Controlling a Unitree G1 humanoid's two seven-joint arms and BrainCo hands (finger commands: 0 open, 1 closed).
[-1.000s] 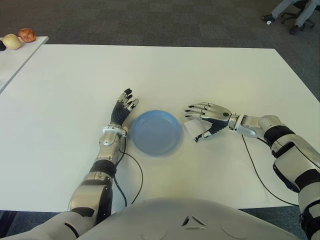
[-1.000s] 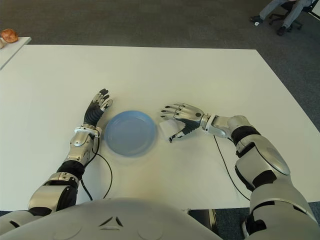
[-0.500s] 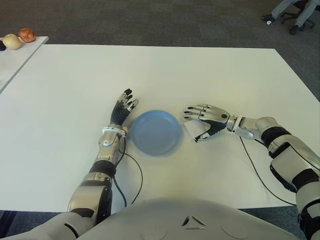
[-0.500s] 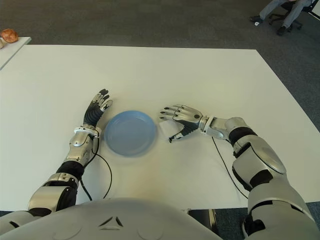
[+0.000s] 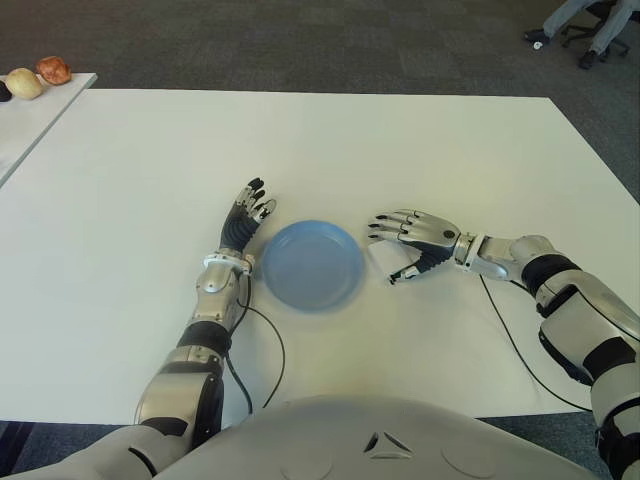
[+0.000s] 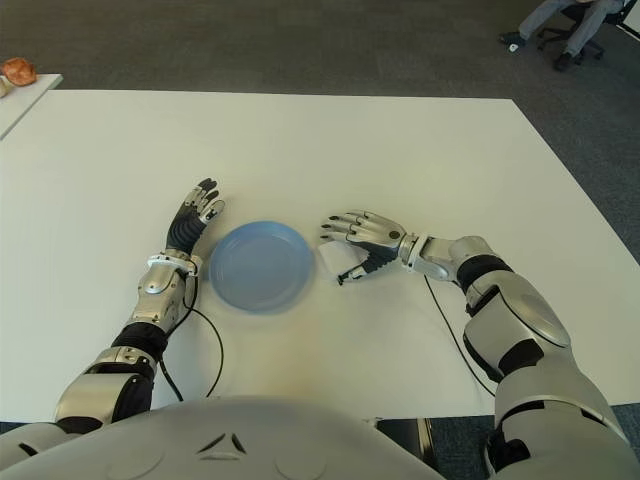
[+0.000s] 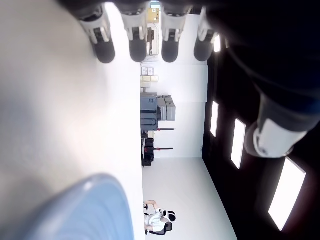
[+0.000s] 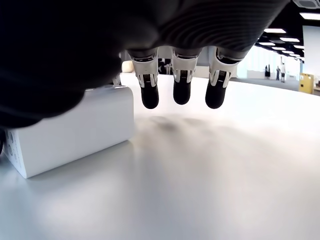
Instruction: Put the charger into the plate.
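Note:
The white charger (image 8: 70,127) lies on the white table (image 5: 400,140), a small block just right of the blue plate (image 5: 312,264). My right hand (image 5: 403,246) hovers over it, palm down, open. Its fingers (image 8: 182,85) hang spread above the tabletop and do not touch the block, which sits between them and the thumb. The plate has nothing in it. My left hand (image 5: 245,222) shows open beside the plate's left rim, fingers straight and pointing away from me.
Thin black cables (image 5: 262,335) trail from both wrists toward the table's near edge. A second table at the far left carries two round fruit-like objects (image 5: 40,74). A person's legs and an office chair (image 5: 590,22) are on the carpet at the far right.
My right hand has sunk slightly over the charger, which it now covers more. The left hand and the plate have not moved.

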